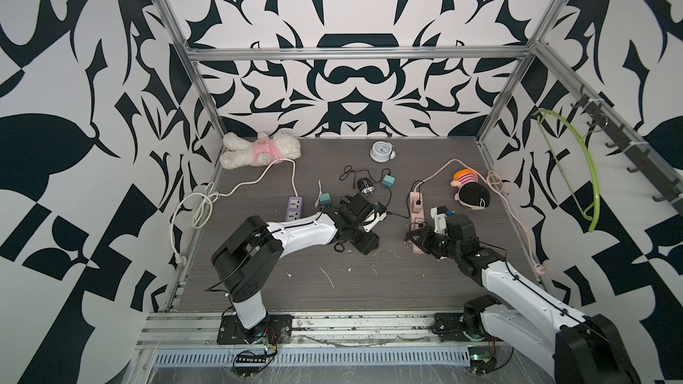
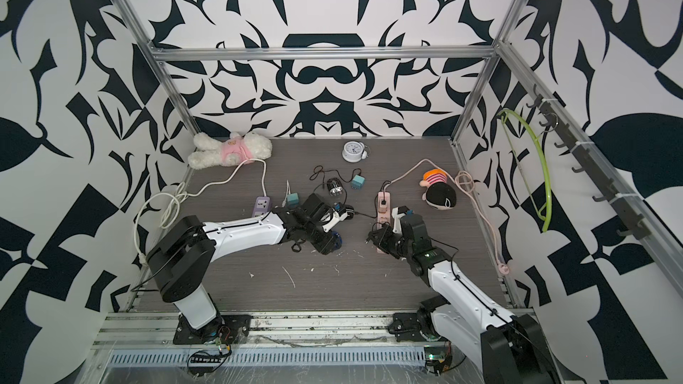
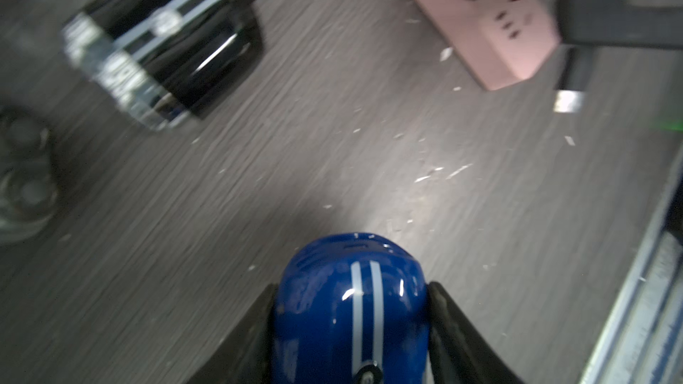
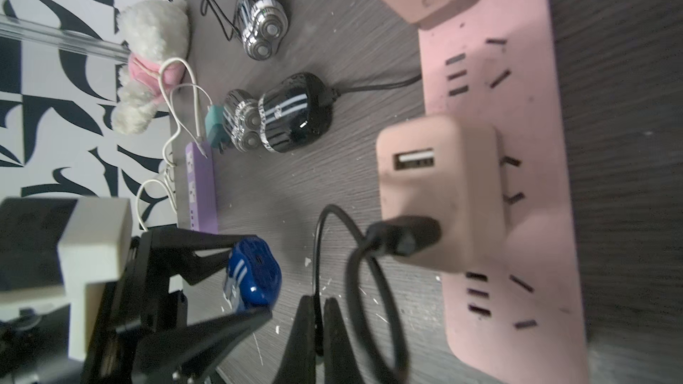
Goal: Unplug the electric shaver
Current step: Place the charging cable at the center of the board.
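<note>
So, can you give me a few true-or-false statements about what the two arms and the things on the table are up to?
1. The left gripper holds a blue shaver. True.
2. The right gripper is wide open. False: it is shut on a black cable.
3. A clock sits near the back wall. True.
4. Nothing is plugged into the pink power strip. False: pink adapters sit in it.

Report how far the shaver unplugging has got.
Done, apparently: the blue shaver shows no cable at its end, and the USB port on the pink adapter is empty. In hand: the left pincer grips the shaver; the right pincer is shut on the black cable. Left: probably setting both down.
</note>
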Robot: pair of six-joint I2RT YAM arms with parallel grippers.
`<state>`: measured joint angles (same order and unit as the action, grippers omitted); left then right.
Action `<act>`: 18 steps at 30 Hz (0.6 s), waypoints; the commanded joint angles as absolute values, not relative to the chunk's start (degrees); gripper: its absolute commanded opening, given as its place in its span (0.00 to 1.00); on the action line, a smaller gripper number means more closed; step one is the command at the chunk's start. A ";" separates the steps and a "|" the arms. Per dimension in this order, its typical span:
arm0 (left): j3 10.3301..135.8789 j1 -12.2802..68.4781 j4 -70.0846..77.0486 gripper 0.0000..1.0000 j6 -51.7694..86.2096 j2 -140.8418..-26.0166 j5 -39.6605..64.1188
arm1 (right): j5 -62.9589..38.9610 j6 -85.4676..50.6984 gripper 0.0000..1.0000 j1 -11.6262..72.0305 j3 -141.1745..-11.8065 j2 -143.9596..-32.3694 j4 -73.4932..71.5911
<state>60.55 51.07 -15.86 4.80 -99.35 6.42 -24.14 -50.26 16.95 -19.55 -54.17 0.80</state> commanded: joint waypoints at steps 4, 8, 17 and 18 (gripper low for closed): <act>60.53 48.15 -18.68 0.48 10.05 -101.34 0.31 | -22.07 -41.65 0.00 16.79 -24.39 -54.46 10.65; 59.93 46.13 -18.92 0.48 12.16 -101.66 -0.89 | -21.49 -39.66 0.00 16.79 -25.75 -55.93 13.35; 56.71 40.43 -18.61 0.48 17.47 -100.66 -1.01 | -17.74 -37.01 0.00 16.88 -27.46 -56.61 18.48; 56.47 39.97 -18.63 0.49 17.78 -100.64 -1.15 | -17.43 -36.79 0.00 16.88 -27.64 -56.68 18.83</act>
